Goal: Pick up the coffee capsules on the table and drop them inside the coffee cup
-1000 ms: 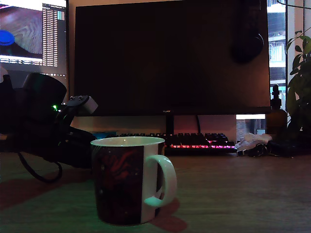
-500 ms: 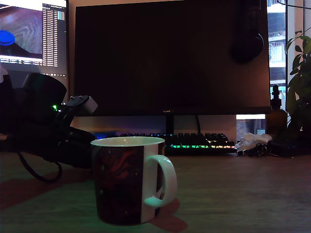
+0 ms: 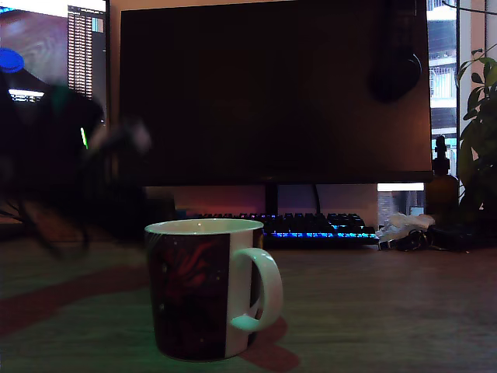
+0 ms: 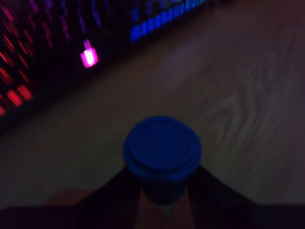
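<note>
While blurred in the exterior view, the gripper [image 4: 163,198] fingers [image 4: 214,193] seemingly clasp a blue capsule [image 4: 162,152] above the bench [image 4: 248,95].

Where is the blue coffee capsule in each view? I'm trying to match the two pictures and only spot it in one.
Exterior view: the capsule itself is not visible; the blurred arm at the exterior view's left is all that shows.
Wrist view: the coffee capsule sits low in the middle, between the dark fingers of the gripper, above the table.
Shared landmark: the backlit keyboard, seen blurred in the wrist view.
</note>
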`<state>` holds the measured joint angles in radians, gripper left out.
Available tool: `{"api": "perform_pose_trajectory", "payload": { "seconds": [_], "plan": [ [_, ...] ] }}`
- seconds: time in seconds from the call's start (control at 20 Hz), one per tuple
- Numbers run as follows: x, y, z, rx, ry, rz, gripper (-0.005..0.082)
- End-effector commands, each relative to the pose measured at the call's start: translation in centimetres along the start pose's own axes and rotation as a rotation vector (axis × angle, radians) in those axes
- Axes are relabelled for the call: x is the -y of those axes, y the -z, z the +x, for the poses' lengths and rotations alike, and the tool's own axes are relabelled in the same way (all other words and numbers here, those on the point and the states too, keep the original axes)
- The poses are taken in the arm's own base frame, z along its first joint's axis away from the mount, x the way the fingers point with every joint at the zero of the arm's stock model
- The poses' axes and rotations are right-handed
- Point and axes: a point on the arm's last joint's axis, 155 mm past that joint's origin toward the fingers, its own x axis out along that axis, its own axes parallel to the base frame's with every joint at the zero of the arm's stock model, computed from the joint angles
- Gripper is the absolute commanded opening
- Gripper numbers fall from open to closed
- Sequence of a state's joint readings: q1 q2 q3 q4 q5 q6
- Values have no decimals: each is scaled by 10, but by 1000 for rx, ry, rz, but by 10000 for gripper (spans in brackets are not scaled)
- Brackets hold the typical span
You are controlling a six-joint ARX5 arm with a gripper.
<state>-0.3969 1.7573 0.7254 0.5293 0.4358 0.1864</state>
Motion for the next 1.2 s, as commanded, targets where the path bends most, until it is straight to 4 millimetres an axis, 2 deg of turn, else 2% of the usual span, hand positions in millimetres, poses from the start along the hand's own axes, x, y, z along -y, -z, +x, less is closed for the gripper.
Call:
{"api": "perform_pose_trajectory", "payload": {
  "seconds": [0.0, 0.2, 0.4, 0.55, 0.8, 1.0, 1.15],
  "plan": [
    [3, -12, -13, 0, -2, -4, 142],
    [13, -36, -44, -1, -1, -5, 142],
    [23, -45, -69, -21, 2, -32, 125],
    [31, -42, -80, -52, 19, -69, 105],
    [39, -32, -87, -99, 34, -66, 105],
    [64, -18, -92, -103, 87, -31, 105],
    [83, -21, -103, -74, 118, -5, 105]
  ]
}}
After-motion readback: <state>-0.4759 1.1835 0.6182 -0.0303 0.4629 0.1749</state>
